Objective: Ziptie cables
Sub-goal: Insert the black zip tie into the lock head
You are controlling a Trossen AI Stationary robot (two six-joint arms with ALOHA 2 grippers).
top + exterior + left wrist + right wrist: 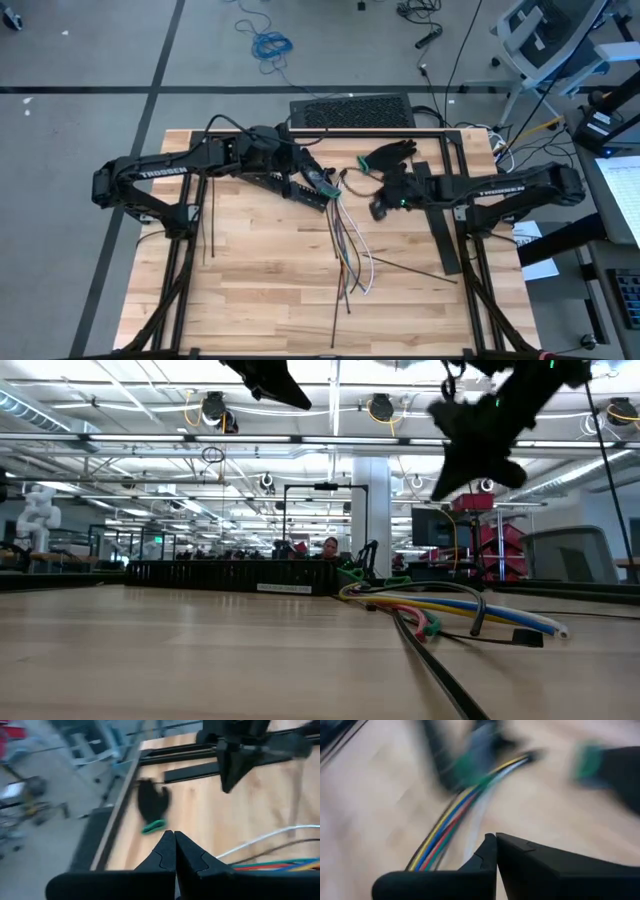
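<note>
The cables (pixel 348 240) are a loose bundle of white, red, green, orange and blue wires. They lie on the wooden table and fan out toward its near edge; their ends also show in the low view (pixel 470 610). Thin dark zipties lie flat at the left (pixel 209 232), beside the wires (pixel 412 268) and near the front (pixel 335 315). My left gripper (pixel 328 190) (pixel 174 840) hangs shut above the bundle's far end. My right gripper (pixel 377 211) (pixel 496 842) is shut and raised just right of the bundle, tilted down. Nothing shows between either pair of fingertips.
A black glove (pixel 390 153) (pixel 153 801) with a green cuff lies at the far middle. A long black slotted rail (pixel 441 225) lies by the left arm. A black mesh panel (pixel 350 111) stands at the far edge. A person (pixel 330 546) shows far behind the table.
</note>
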